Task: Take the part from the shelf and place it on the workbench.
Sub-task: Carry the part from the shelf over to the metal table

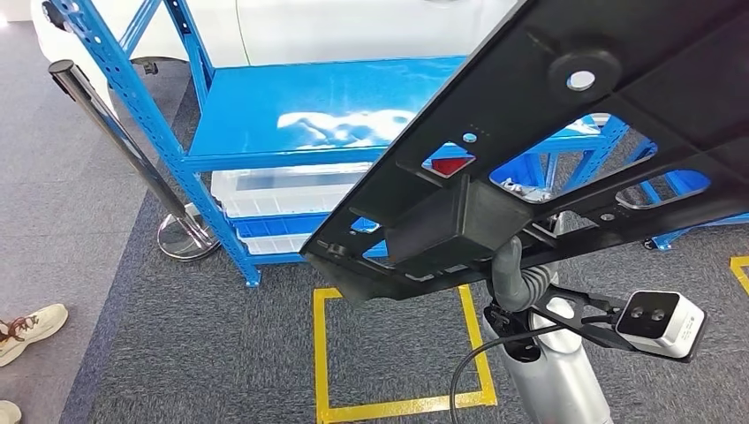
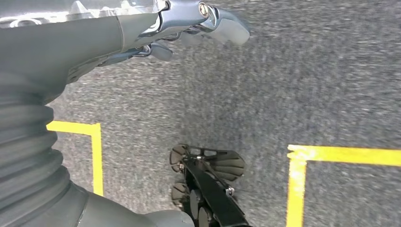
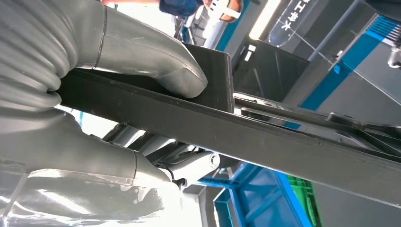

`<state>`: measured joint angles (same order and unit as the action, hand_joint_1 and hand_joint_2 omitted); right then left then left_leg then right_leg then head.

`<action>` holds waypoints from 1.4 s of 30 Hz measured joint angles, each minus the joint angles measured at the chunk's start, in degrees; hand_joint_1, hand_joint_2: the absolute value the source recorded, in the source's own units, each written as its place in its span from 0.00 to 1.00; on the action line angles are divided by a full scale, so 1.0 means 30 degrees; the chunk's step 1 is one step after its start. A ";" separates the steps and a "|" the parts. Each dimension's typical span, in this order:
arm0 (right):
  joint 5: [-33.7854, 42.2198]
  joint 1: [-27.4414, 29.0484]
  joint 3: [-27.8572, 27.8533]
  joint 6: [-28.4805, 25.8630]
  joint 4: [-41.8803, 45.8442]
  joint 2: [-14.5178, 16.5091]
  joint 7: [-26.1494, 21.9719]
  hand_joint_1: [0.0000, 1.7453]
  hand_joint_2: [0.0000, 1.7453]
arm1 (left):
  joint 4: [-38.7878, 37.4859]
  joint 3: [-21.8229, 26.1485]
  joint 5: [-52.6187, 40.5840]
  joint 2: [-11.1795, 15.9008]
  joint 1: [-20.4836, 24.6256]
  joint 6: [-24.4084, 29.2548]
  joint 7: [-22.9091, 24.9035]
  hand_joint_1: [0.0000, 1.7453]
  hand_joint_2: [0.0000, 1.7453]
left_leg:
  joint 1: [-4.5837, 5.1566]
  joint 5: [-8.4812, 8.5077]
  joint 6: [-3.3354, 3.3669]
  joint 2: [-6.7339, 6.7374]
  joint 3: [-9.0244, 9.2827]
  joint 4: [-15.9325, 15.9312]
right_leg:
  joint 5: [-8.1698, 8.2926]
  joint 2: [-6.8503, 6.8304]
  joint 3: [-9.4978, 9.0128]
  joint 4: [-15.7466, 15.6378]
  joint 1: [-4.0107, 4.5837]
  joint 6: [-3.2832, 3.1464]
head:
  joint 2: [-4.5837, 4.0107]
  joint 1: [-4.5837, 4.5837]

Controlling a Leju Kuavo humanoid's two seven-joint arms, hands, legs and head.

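The part [image 1: 548, 132] is a large flat black plastic panel with round and oblong cut-outs, raised off the shelf and tilted across the upper right of the head view. My right hand [image 1: 517, 269] grips its lower edge from beneath. In the right wrist view the grey thumb [image 3: 156, 66] presses on one face of the panel's edge [image 3: 265, 137] and the other fingers lie under it. My left hand [image 2: 142, 33] hangs over the grey carpet with its fingers loosely apart and nothing in them.
The blue metal shelf [image 1: 291, 115] stands just ahead, clear bins [image 1: 283, 190] on its lower levels. A chrome stanchion pole [image 1: 115, 132] with a round base [image 1: 185, 237] stands at its left. Yellow tape [image 1: 322, 353] marks a square on the carpet. A person's shoes [image 1: 31, 329] are at far left.
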<state>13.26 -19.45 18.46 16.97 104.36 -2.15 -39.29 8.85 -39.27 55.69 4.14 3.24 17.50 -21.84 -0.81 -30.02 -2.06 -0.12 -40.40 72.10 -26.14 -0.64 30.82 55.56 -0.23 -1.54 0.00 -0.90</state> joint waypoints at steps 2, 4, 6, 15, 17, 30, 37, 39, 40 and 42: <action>-0.0053 0.0026 0.0109 -0.0109 0.0047 -0.0033 0.0002 1.00 1.00 | 0.0000 -0.0020 0.0040 0.0011 0.0011 0.0000 0.0026 0.00 1.00 | -0.0061 0.0756 0.0020 0.0015 0.1855 -0.2595 | 0.0037 -0.0008 0.0222 0.0211 -0.0013 0.0110 | 0.0000 0.0000; -0.0106 0.0042 0.0193 -0.0168 0.0137 -0.0057 0.0000 1.00 1.00 | -0.0002 -0.0031 0.0082 0.0020 0.0011 0.0002 0.0035 0.00 1.00 | -0.0005 0.1044 0.0183 0.0006 0.3113 -0.4640 | 0.0068 -0.0019 0.0379 0.0387 0.0021 0.0277 | 0.0000 0.0013; -0.0146 0.0069 0.0259 -0.0179 0.0195 -0.0064 -0.0004 1.00 1.00 | -0.0005 -0.0049 0.0111 0.0020 -0.0003 -0.0002 0.0046 0.00 1.00 | 0.0078 0.1052 0.0394 -0.0012 0.3191 -0.4999 | 0.0168 -0.0015 0.0487 0.0446 0.0042 0.0488 | 0.0000 0.0020; -0.0213 0.0311 0.0527 -0.0221 0.0087 -0.0286 -0.0002 1.00 1.00 | -0.0005 -0.0117 0.0120 -0.0018 0.0007 -0.0401 -0.0044 0.00 1.00 | -0.0022 0.1452 0.1027 0.0507 0.2752 -0.5133 | -0.2039 0.0112 0.2975 0.5760 -0.0127 0.1032 | 0.0000 0.0071; -0.0228 0.0315 0.0569 -0.0272 0.0045 -0.0319 -0.0004 1.00 1.00 | -0.0004 -0.0128 0.0177 -0.0033 0.0023 -0.0497 -0.0022 0.00 1.00 | -0.0011 0.1430 0.0978 0.0723 0.2743 -0.5060 | -0.0787 -0.0223 0.1679 0.3247 -0.0135 0.0933 | 0.0000 0.0077; -0.4099 0.0815 0.1346 -0.3938 0.0557 -0.0756 -0.0004 1.00 1.00 | -0.0007 -0.0133 0.0781 0.0069 -0.0010 -0.0305 0.0055 0.00 1.00 | 0.0017 -0.1166 0.0079 0.0183 0.0456 0.0475 | 0.0436 0.0837 0.0834 0.0458 0.0042 -0.0071 | 0.0000 0.0033; -0.4326 0.0952 0.1363 -0.5069 0.1911 -0.2049 -0.0004 1.00 1.00 | -0.0015 -0.0197 0.0634 0.0147 0.0073 0.0747 -0.0437 0.00 1.00 | 0.0022 0.1023 0.0537 -0.1058 0.2970 -0.4871 | 0.0582 0.2150 0.1205 0.0712 -0.0043 0.0522 | 0.0000 0.0047; -0.4284 0.0971 0.1230 -0.4827 0.2251 -0.2432 -0.0002 1.00 1.00 | -0.0015 -0.0299 0.0413 0.0144 0.0107 0.0706 -0.0358 0.00 1.00 | -0.0040 0.1162 0.0764 -0.0637 0.2995 -0.5024 | 0.0406 0.1833 0.1390 0.0954 -0.0033 0.0742 | 0.0000 0.0093; -0.4271 0.0950 0.1204 -0.4728 0.2368 -0.2559 0.0000 1.00 1.00 | -0.0015 -0.0350 0.0337 0.0142 0.0112 0.0674 -0.0313 0.00 1.00 | -0.0084 0.1228 0.0875 -0.0395 0.3004 -0.5112 | 0.0026 0.1426 0.1676 0.1535 -0.0004 0.0825 | 0.0000 0.0146; -0.4142 0.0927 0.1199 -0.4532 0.2475 -0.2712 0.0007 1.00 1.00 | -0.0015 -0.0457 0.0266 0.0142 0.0094 0.0568 -0.0236 0.00 1.00 | -0.0070 0.1266 0.0982 0.0078 0.2971 -0.5153 | -0.1206 0.0606 0.2766 0.3845 -0.0046 0.0950 | 0.0000 0.0244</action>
<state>0.84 -16.67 22.06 3.37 111.79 -10.29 -39.27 8.81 -40.64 56.48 4.57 3.53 19.20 -22.55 -1.02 -26.22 0.88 0.12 -31.49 56.64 -29.76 1.17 39.12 67.10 -0.37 1.31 0.00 -0.16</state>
